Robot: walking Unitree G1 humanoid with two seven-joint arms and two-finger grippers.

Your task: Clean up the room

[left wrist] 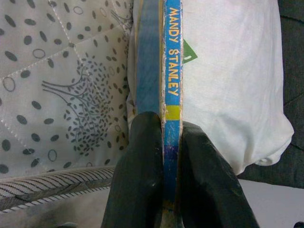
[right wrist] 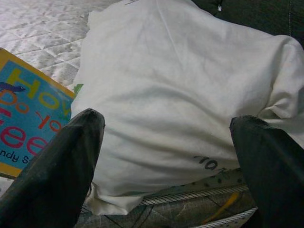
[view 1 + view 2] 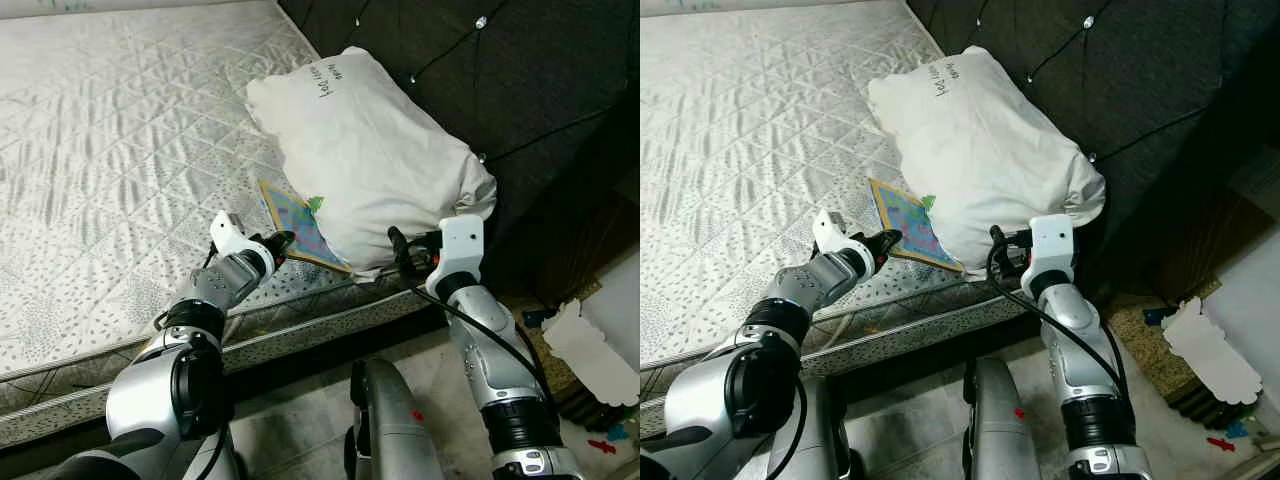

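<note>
At the near edge of the bed (image 3: 110, 150), a thin children's book (image 3: 298, 228) was tilted up off the quilted white mattress, beside a plump white pillow (image 3: 370, 165) that rested against the dark tufted headboard (image 3: 500, 70). The left gripper (image 3: 280, 243) had reached in from the mattress edge, and its jaws were closed on the book's spine. In the left wrist view the two black fingers (image 1: 137, 171) pinched the blue spine, one on each side, with the yellow lettering "MANDY STANLEY" running along it. The book's cover showed bright blue with yellow and red letters in the right wrist view (image 2: 26, 118).

The right gripper (image 3: 398, 250) hovered just beside the pillow's lower end, close to the mattress edge. Its jaws were spread wide, and the right wrist view showed the two fingers (image 2: 61, 166) standing well apart with the pillow between and beyond them, not touching it. Handwriting in dark ink marked the pillow's upper end (image 3: 325, 80).

The mattress fabric carried a pattern of small dark dots and branching sprigs along its side panel (image 1: 71, 95). On the floor to the robot's right, beside the bed, lay a white sheet of paper (image 3: 590, 355) with a scalloped edge and a few small coloured bits (image 3: 605, 440) near it.
</note>
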